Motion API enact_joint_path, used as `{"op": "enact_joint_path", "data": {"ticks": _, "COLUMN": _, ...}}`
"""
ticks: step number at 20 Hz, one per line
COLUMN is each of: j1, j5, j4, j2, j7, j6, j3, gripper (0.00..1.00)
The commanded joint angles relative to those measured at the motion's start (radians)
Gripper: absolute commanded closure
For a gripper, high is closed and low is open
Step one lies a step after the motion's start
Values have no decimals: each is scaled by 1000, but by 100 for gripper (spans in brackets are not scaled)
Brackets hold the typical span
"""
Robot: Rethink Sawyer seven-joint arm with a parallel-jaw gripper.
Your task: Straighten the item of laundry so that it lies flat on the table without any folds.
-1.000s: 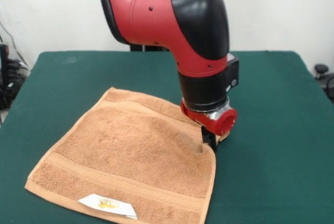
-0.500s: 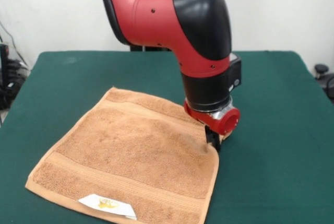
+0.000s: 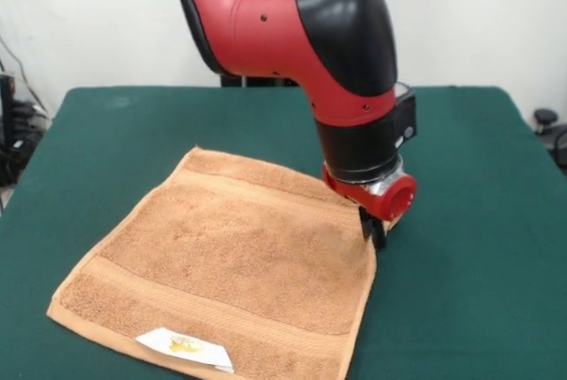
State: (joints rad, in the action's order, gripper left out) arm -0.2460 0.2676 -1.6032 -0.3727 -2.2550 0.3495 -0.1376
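Note:
The item of laundry, an orange-tan terry towel (image 3: pixel 239 256), lies spread on the dark green table (image 3: pixel 478 247), nearly flat, with border bands along its far and near sides. A white label with a yellow mark (image 3: pixel 183 345) sits at its near edge. My gripper (image 3: pixel 377 236) is down at the towel's right-hand corner, its dark fingers (image 3: pixel 376 226) pinched together on the cloth edge. The red and black arm hides the far right corner of the towel.
The green cloth reaches well beyond the towel on the right and at the far side. The table's left edge runs close to the towel's left corner. Cables and dark gear stand off the table at the left (image 3: pixel 11 132) and right (image 3: pixel 549 127).
My gripper has moved to the right with the towel's corner. The whole towel has slid a little the same way, and the crease near the gripper has flattened.

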Motion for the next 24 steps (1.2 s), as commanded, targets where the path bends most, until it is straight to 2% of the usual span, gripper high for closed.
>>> {"op": "enact_joint_path", "data": {"ticks": 1, "j1": -9, "j5": 45, "j4": -182, "j2": -22, "j7": -162, "j6": -52, "j3": -161, "gripper": 100}}
{"op": "enact_joint_path", "data": {"ticks": 12, "j1": -80, "j5": -11, "j4": -308, "j2": -77, "j7": -110, "j6": -76, "j3": -185, "gripper": 100}}
{"op": "enact_joint_path", "data": {"ticks": 24, "j1": -45, "j5": -15, "j4": -219, "j2": 25, "j7": -115, "j6": -171, "j3": -162, "gripper": 100}}
